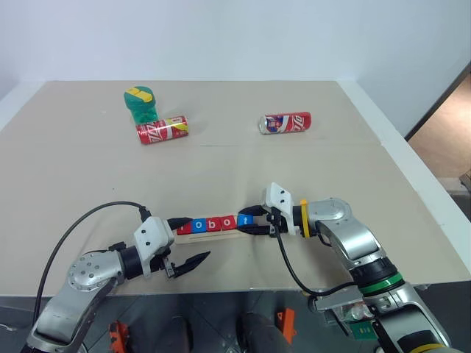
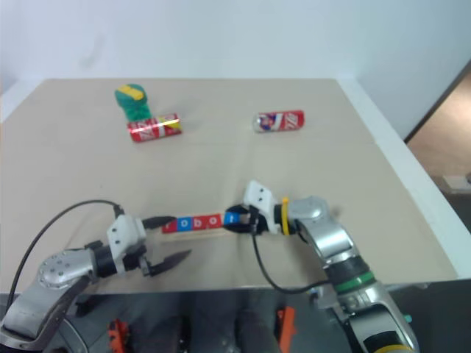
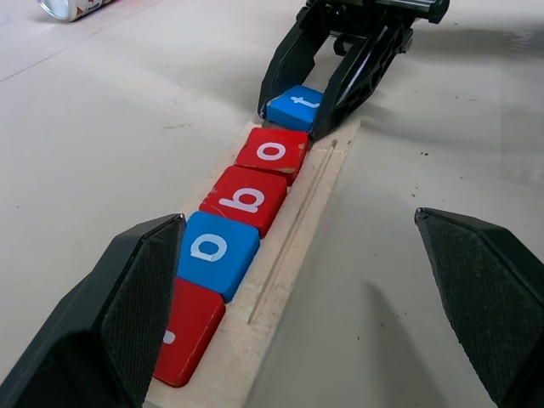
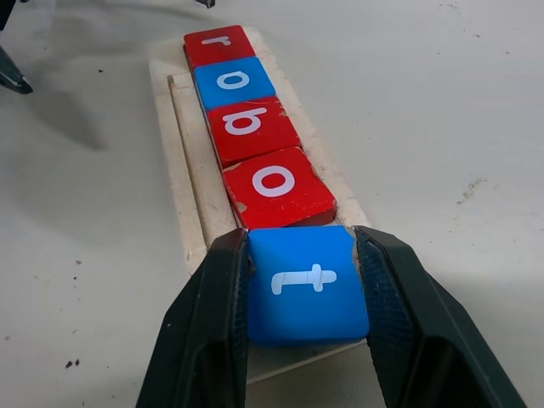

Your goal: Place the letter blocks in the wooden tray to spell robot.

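The blue t block (image 4: 308, 282) looked light and rigid, a small flat tile with smooth painted faces and rounded edges, so I judged it would slip if pinched loosely and was best taken by its two opposite side edges. That was where the right gripper (image 4: 306, 314) had it: its black fingers (image 4: 223, 316) sat against both sides of the tile, pinching it at the right end of the wooden tray (image 3: 297, 223). The grip looked light, perhaps easing, though I could not tell that for certain.

The tray, a long pale-wood strip with a shallow groove along its near side, lay near the front edge of the table (image 1: 221, 176). On it, left to right, sat the red r block (image 4: 219, 44), blue o block (image 4: 235, 81), red b block (image 4: 249, 125) and red o block (image 4: 276, 185), touching edge to edge, the t closing the word. White lowercase letters showed clearly; the red tiles had chipped paint at their corners.

The left gripper (image 1: 179, 248) hovered at the tray's left end, jaws spread wide and holding nothing.
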Controlling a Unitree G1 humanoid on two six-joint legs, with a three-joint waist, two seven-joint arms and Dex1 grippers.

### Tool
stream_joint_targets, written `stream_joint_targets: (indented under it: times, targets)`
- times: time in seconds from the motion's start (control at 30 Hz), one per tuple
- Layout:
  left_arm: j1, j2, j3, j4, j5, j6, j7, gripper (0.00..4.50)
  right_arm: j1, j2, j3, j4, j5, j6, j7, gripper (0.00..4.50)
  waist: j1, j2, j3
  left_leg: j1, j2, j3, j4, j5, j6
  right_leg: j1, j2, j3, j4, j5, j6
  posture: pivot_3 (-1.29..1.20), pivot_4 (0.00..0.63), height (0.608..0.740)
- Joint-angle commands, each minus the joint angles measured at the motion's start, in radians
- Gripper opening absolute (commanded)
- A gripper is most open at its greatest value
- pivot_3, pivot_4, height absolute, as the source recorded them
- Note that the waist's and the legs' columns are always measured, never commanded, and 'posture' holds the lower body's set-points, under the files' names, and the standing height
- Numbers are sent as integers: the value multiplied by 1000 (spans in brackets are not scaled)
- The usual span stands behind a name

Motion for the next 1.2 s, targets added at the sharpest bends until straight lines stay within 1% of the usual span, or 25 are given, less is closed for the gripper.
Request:
stream_joint_targets:
  times: [0.03, 0.07, 0.1, 0.13, 0.2, 0.27, 0.33, 0.47, 0.5, 0.53, 0.57, 0.63, 0.67, 0.7, 0.77, 0.8, 0.9, 0.93, 1.03, 1.2]
  targets:
    - [-6, -2, -2, -12, -5, -19, -11, 4500, 19, -12, -45, -69, 24, 37, -26, 3532, 0, 0, 0, 0, 0, 0, 0, 0, 0, 0, 0, 0, 0, 0, 0, 0, 150, 740]
    - [-7, -2, -2, -11, -5, -20, -12, 4500, 22, -13, -47, -74, 25, 41, -28, 3642, 0, 0, 0, 0, 0, 0, 0, 0, 0, 0, 0, 0, 0, 0, 0, 0, 150, 740]
    - [-9, -3, -2, -11, -6, -19, -13, 4500, 24, -13, -49, -79, 27, 47, -31, 4100, 0, 0, 0, 0, 0, 0, 0, 0, 0, 0, 0, 0, 0, 0, 0, 0, 150, 740]
    - [-11, -3, -3, -9, -4, -19, -14, 4500, 26, -15, -50, -83, 28, 50, -33, 4422, 0, 0, 0, 0, 0, 0, 0, 0, 0, 0, 0, 0, 0, 0, 0, 0, 150, 740]
    - [-14, -3, -3, -8, -4, -19, -17, 4500, 28, -17, -51, -89, 31, 56, -36, 4473, 0, 0, 0, 0, 0, 0, 0, 0, 0, 0, 0, 0, 0, 0, 0, 0, 150, 740]
    - [-14, -3, 0, -8, -4, -18, -18, 4500, 33, -17, -78, -114, 56, 83, -52, 4473, 0, 0, 0, 0, 0, 0, 0, 0, 0, 0, 0, 0, 0, 0, 0, 0, 150, 740]
    - [-9, 0, 5, -11, -6, -19, -20, 4500, 35, -17, -126, -149, 87, 112, -83, 4473, 1, 0, 0, 0, 0, 0, 0, 0, 0, 0, 0, 0, 0, 0, 0, 0, 150, 740]
    - [5, -1, 20, -28, -23, -12, -16, 4500, 58, 10, -248, -213, 156, 207, -206, 4473, 1, 0, 0, -1, 0, 0, 0, 0, 0, 0, 0, 0, 0, 0, 1, 0, 150, 740]
    - [7, -2, 22, -31, -27, -10, -16, 4500, 67, 13, -263, -227, 167, 222, -223, 4233, 2, 0, 0, -1, 0, -1, 0, 0, 0, 0, 0, 0, 0, 0, 1, 0, 150, 740]
    - [12, -1, 24, -38, -38, -4, -19, 4500, 93, 27, -288, -248, 177, 230, -258, 3854, 2, 0, 0, -1, 0, -1, 0, 0, 0, 0, 0, 0, 0, -1, 1, 0, 150, 740]
    - [17, 0, 25, -47, -59, 9, -25, 4500, 130, 41, -309, -276, 189, 248, -294, 3625, 2, 0, 0, -1, 0, -1, 0, 0, 0, 0, 0, 0, 0, -1, 1, 0, 150, 740]
    - [27, 4, 32, -63, -98, 33, -35, 4500, 201, 62, -327, -334, 197, 265, -347, 2985, 4, 0, 0, -1, 0, -1, -1, 0, 0, 0, 0, -1, 0, -1, 0, 0, 150, 740]
    - [27, 3, 38, -71, -123, 54, -33, 4500, 239, 69, -319, -365, 188, 267, -368, 2645, 4, 0, 0, -1, 0, -1, -1, -1, 0, 0, 0, -1, 0, -2, 0, 0, 150, 740]
    - [24, 3, 43, -78, -148, 77, -30, 4500, 277, 80, -305, -398, 181, 277, -396, 2188, 4, 0, 0, -1, 0, -1, -1, -1, -1, 0, -1, -1, 0, -3, 1, 0, 150, 740]
    - [16, 4, 48, -88, -176, 107, -27, 4500, 328, 103, -280, -442, 167, 289, -446, 1489, 3, 0, 0, -1, 0, -1, -1, -1, -1, -1, -1, 0, 0, -3, 1, 0, 150, 740]
    - [12, 5, 48, -91, -182, 116, -26, 4500, 343, 115, -270, -456, 161, 297, -472, 1201, 1, 0, 0, -1, 0, -1, -1, -1, -1, -1, -1, 0, 0, -3, 1, 0, 150, 740]
    - [1, 13, 38, -91, -173, 122, -28, 4500, 353, 171, -265, -470, 175, 339, -547, 122, -6, 0, 0, 0, 0, 0, -1, 0, -1, -1, 0, 0, 0, -1, 0, 0, 150, 740]
    - [-1, 16, 35, -89, -168, 121, -29, 4500, 348, 184, -268, -470, 179, 348, -563, 53, -6, 0, 0, 0, 0, 0, 0, 0, -1, -1, 0, 0, 0, 0, 0, 0, 150, 740]
    - [-5, 18, 33, -83, -159, 117, -31, 4500, 336, 194, -271, -473, 184, 367, -586, 53, -6, 0, 0, 0, 0, 0, 0, 1, -2, 0, -1, 0, 0, 0, -1, 0, 150, 740]
    - [-9, 19, 30, -75, -144, 111, -33, 4500, 365, 137, -233, -496, 183, 364, -538, 53, -6, 0, 0, -1, -2, 0, -1, 0, -2, -1, -2, 1, 0, -1, 2, 0, 150, 740]
